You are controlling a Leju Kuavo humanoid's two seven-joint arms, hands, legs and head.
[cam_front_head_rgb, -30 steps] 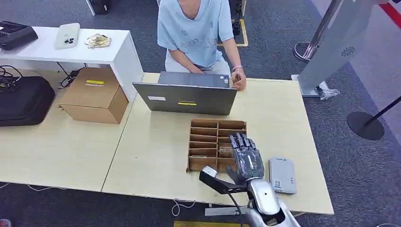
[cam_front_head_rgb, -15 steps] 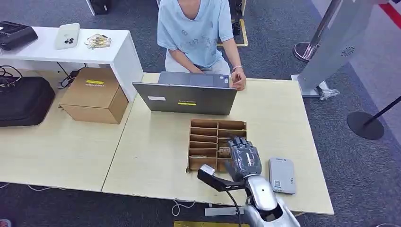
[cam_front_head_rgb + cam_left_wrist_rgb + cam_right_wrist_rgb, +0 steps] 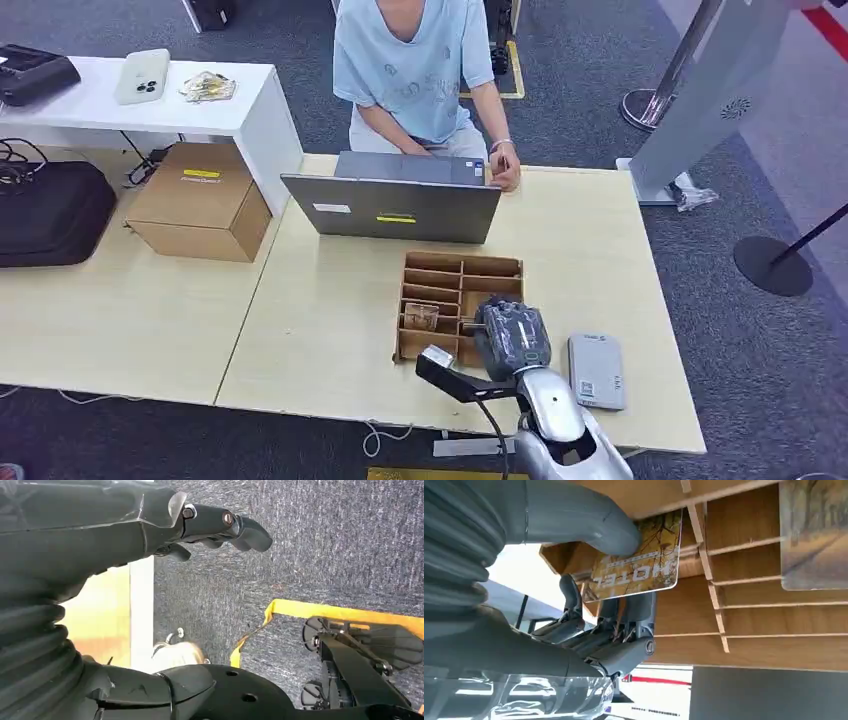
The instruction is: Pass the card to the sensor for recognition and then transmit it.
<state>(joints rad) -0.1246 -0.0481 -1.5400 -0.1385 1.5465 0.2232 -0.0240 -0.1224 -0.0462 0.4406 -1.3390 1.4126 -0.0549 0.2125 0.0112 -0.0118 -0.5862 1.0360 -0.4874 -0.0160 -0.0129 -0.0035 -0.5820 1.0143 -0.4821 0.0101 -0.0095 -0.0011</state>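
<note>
One card pinched, ready to lift from the wooden organiser.

My right hand grasps the hotel card between thumb and fingers over a near right slot, so it can slide out edgewise. To the right, just beside, lies the grey sensor. My left hand hangs curled and idle, grasping nothing, above the floor.

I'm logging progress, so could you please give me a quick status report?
Right hand pinching hotel card over wooden divider box. Left hand hanging empty, fingers curled. Sensor beside box, path clear.
</note>
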